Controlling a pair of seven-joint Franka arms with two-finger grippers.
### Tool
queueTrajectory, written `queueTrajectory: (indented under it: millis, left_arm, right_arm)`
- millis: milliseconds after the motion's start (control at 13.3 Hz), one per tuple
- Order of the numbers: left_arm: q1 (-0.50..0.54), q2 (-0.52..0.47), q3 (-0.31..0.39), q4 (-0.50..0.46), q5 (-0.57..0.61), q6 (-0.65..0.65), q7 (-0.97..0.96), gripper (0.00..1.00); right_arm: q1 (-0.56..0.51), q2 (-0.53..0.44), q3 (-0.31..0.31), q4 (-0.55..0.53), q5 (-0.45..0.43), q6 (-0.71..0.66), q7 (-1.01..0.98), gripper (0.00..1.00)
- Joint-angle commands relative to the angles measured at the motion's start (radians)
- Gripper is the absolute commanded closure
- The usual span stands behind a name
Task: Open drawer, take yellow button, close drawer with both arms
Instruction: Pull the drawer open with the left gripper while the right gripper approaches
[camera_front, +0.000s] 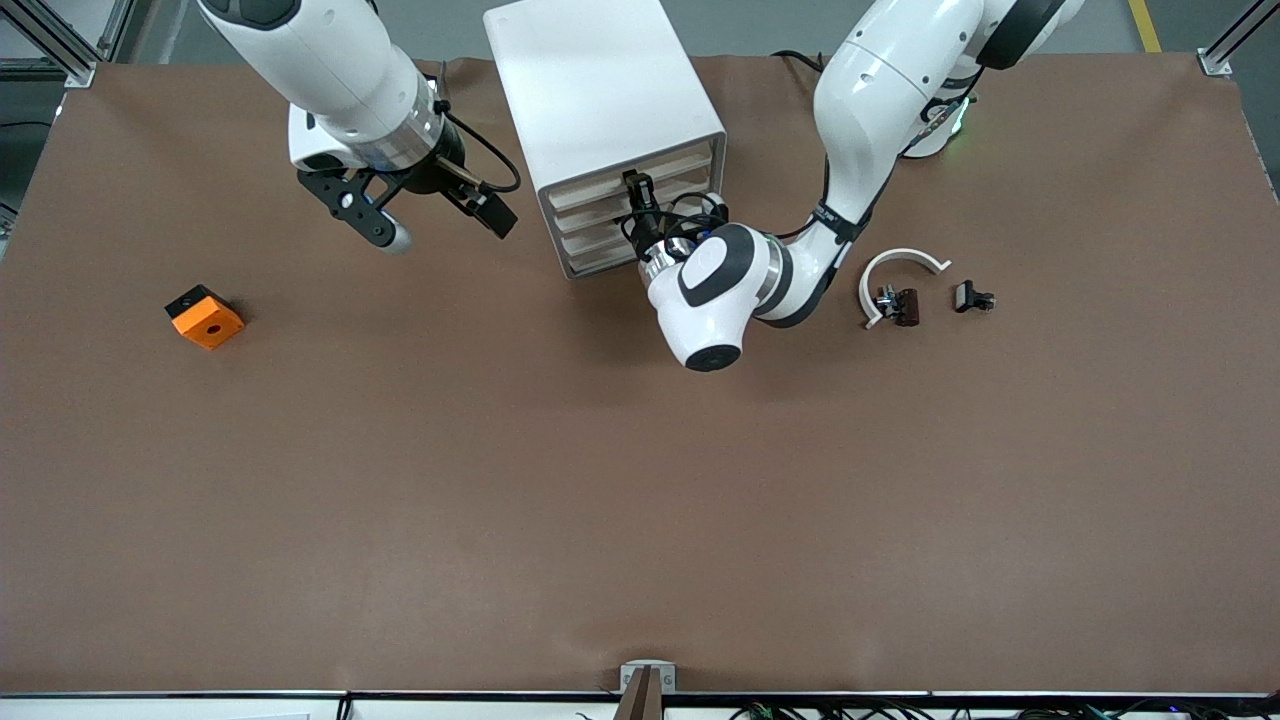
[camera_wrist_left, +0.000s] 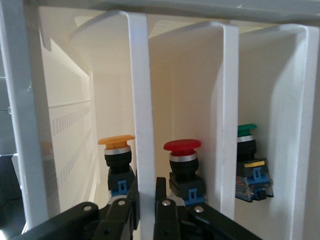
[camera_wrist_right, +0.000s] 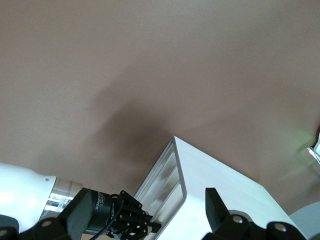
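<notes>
Brown paper covers the table (camera_front: 640, 480), and you'll find the white drawer cabinet (camera_front: 610, 120) in the upper middle of the front view, its stacked drawer fronts facing the camera.

Your left gripper (camera_front: 638, 190) is at the cabinet's front, just below the middle of that view's upper half. In the left wrist view its fingers (camera_wrist_left: 165, 210) are pressed together on a thin white upright rib (camera_wrist_left: 142, 100), pinching it from both sides.

Look to either side of that rib in the same view. The button (camera_wrist_left: 117, 160) with the yellow-orange cap lies on its side in the compartment on one side. A red-capped button (camera_wrist_left: 184, 167) lies in the next compartment, and a green-capped one (camera_wrist_left: 250, 162) in the one after.

Your right gripper (camera_front: 440, 225) waits over the table, beside the cabinet toward the right arm's end, fingers spread wide and holding nothing.

An orange block (camera_front: 205, 316) with a hole lies toward the right arm's end. Toward the left arm's end lies a white curved piece (camera_front: 895, 270), with one black clip (camera_front: 900, 303) touching it and another (camera_front: 972, 297) near it.
</notes>
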Motion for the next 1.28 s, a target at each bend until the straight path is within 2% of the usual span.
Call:
queueTrajectory:
  millis: [0, 301, 678, 753, 829, 904, 979, 1205]
  left_arm:
    - [0.059, 0.009, 0.015, 0.034, -0.009, -0.012, 0.0, 1.0]
    - [0.16, 0.01, 0.019, 0.092, -0.003, -0.005, 0.004, 1.0]
    - [0.184, 0.01, 0.108, 0.117, -0.009, 0.043, 0.055, 1.0]
    - [0.184, 0.01, 0.119, 0.118, -0.011, 0.05, 0.066, 0.86]
    - [0.185, 0.009, 0.122, 0.118, -0.011, 0.054, 0.072, 0.58]
    - [0.185, 0.004, 0.128, 0.118, -0.009, 0.054, 0.073, 0.18]
    - [0.19, -0.001, 0.14, 0.118, -0.009, 0.054, 0.073, 0.0]
    - [0.211, -0.001, 0.145, 0.156, -0.003, 0.052, 0.081, 0.0]
  right_arm:
    - [0.016, 0.01, -0.006, 0.018, 0.018, 0.006, 0.042, 0.0]
    - [0.039, 0.014, -0.006, 0.018, 0.018, 0.029, 0.085, 0.0]
    - [0.091, 0.036, -0.006, 0.018, 0.015, 0.068, 0.166, 0.0]
    - [0.099, 0.043, -0.006, 0.018, 0.015, 0.089, 0.191, 0.0]
    - [0.11, 0.051, -0.006, 0.018, 0.012, 0.107, 0.227, 0.0]
    - [0.128, 0.065, -0.006, 0.018, 0.008, 0.126, 0.266, 0.0]
    - [0.146, 0.075, -0.006, 0.018, 0.008, 0.132, 0.302, 0.0]
    - [0.188, 0.15, -0.008, 0.089, 0.004, 0.134, 0.456, 0.0]
